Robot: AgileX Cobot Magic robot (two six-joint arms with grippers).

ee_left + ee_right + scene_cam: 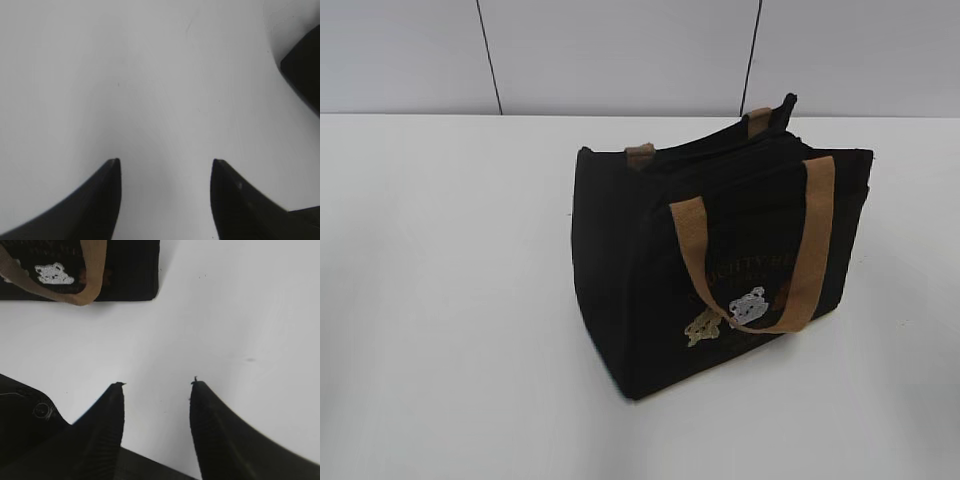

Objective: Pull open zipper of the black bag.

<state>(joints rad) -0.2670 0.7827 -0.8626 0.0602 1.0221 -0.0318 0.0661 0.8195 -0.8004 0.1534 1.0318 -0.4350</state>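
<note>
Both jaws apart, empty.

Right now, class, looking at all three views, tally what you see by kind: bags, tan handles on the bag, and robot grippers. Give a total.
Black bag: 1
Tan handles: 2
Grippers, left gripper and right gripper: 2
Total: 5

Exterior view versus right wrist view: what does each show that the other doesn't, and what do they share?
Only the exterior view shows the black bag's top edge and both tan strap tabs; no arm appears. Only the right wrist view shows the right gripper, jaws open and empty over the white table. Both show the bag's front, its tan handle and the white bear patch.
</note>
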